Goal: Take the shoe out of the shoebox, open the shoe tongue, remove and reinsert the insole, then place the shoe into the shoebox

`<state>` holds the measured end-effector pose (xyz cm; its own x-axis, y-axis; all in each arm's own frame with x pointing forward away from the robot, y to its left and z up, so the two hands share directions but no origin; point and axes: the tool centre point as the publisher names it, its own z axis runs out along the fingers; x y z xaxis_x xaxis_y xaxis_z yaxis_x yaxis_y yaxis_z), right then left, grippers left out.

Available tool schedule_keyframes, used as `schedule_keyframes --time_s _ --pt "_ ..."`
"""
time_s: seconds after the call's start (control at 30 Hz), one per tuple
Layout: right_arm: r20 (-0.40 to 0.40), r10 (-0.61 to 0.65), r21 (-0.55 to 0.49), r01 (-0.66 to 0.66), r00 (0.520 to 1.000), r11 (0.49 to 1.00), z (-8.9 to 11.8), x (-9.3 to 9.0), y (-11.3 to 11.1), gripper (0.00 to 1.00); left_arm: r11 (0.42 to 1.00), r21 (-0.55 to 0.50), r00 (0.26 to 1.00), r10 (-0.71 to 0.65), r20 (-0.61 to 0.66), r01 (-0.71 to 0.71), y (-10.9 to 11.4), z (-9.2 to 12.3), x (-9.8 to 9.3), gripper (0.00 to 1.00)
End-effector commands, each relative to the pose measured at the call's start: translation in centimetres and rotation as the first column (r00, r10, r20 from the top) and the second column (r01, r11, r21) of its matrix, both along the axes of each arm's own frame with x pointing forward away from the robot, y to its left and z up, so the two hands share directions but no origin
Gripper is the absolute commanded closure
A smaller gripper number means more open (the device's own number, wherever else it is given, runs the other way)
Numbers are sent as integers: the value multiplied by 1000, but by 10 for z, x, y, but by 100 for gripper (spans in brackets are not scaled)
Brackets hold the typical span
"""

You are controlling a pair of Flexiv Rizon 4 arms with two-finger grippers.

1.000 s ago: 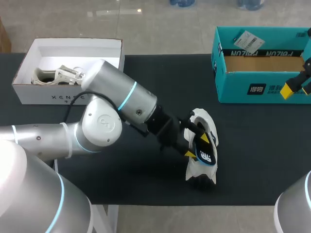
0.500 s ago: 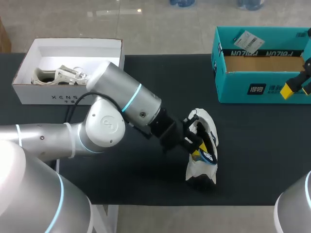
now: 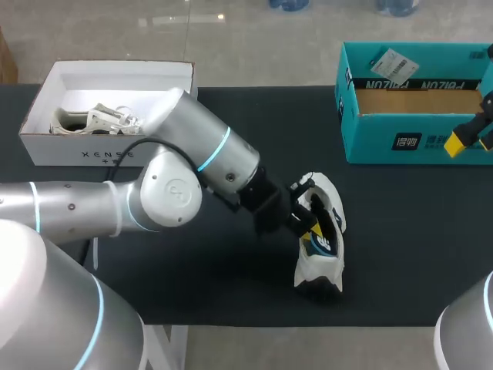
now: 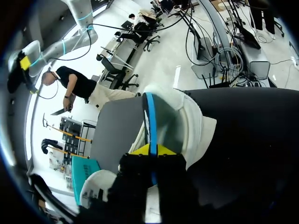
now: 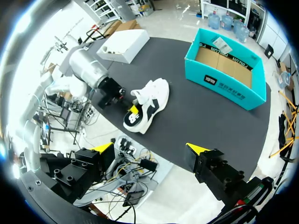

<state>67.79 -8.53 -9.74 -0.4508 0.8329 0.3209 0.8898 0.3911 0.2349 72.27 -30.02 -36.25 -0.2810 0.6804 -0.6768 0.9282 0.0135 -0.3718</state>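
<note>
Thin insole ran straight ahead of left fingers clamped on it inside shoe; right fingers stood spread, empty, well apart.

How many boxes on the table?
2. A white box sits at the table's far left with pale items inside. An open teal shoebox sits at the far right. None appears hidden.

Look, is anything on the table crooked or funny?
Yes. The insole stands up on its edge, poking out of the white shoe in the middle of the table, pinched by the left claw. It should lie flat inside.
</note>
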Motion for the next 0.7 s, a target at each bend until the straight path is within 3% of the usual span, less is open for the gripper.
schedule_keyframes --time_s 0.03,0.17,0.33,0.37,0.4,0.43,0.7 --pt "-6 1 -3 -1 1000 1000 0 3 1 0 1000 12 1000 1 -12 0 -3 -15 -3 100" --pt "-6 1 -3 -1 1000 1000 0 3 1 0 1000 23 1000 -1 -19 1 1 -20 -5 100" --pt "-6 1 -3 -1 1000 1000 0 3 1 0 1000 18 1000 7 -14 -7 5 -11 -1 100" --pt "-6 1 -3 -1 1000 1000 0 3 1 0 1000 13 1000 13 -11 -13 5 -8 0 73" --pt "-6 1 -3 -1 1000 1000 0 3 1 0 1000 9 1000 17 -10 -17 5 -4 2 33" --pt "-6 1 -3 -1 1000 1000 0 3 1 0 1000 4 1000 22 -9 -22 5 -3 2 3" --pt "-6 1 -3 -1 1000 1000 0 3 1 0 999 -45 1000 5 20 -5 3 26 0 0"
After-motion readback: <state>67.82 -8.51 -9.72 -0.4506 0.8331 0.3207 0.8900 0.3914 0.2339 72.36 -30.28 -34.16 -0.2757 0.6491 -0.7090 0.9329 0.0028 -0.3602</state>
